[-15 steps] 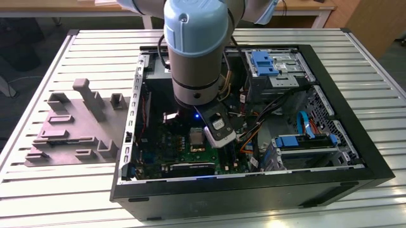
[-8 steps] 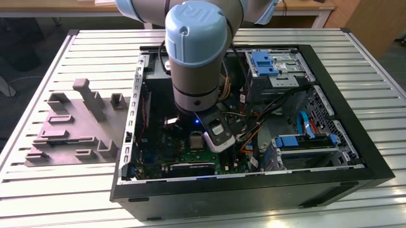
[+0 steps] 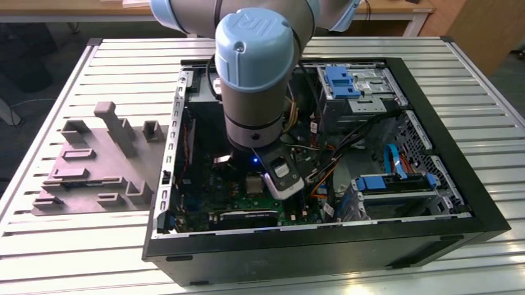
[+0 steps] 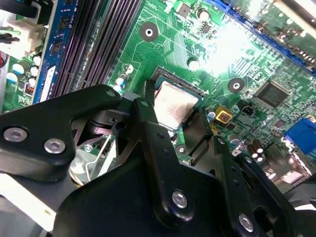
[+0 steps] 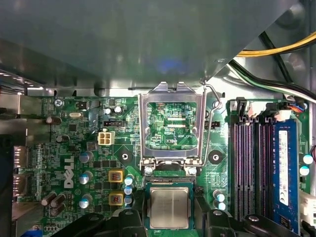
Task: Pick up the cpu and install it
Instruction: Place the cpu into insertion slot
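The robot arm [image 3: 254,61] reached into an open computer case [image 3: 328,252] on the slatted desk [image 3: 82,246]. Its claw [image 4: 173,109] was clamped on the cpu [image 5: 169,207], with black fingers [image 4: 146,106] pressed against two opposite edges of the chip. The cpu sat level over the socket [image 5: 170,180] on the green motherboard [image 5: 89,133], just beside the raised metal retention frame [image 5: 173,91].
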`<state>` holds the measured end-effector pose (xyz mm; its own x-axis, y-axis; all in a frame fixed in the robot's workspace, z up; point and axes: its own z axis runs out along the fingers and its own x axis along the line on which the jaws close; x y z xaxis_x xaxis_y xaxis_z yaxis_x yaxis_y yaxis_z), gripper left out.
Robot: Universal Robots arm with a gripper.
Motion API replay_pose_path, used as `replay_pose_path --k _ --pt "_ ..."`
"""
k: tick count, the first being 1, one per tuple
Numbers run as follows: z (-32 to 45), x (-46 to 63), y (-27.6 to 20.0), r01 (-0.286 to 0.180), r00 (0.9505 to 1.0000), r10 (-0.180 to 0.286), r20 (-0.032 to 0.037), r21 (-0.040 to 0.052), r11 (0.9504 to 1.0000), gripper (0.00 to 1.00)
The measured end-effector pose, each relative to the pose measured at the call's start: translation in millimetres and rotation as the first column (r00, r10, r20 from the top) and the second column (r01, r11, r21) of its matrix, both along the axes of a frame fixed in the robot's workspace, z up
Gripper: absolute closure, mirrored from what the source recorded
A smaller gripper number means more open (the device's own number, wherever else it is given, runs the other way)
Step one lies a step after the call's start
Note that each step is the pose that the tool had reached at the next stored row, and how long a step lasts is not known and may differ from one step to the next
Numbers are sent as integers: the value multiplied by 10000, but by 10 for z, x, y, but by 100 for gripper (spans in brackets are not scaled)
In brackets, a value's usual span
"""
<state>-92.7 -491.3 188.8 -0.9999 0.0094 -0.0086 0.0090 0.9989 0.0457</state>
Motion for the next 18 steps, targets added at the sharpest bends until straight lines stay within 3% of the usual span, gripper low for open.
replay_pose_path --k 18 --pt "-20 22 3 2 10000 -2 -2 -2 10000 53"
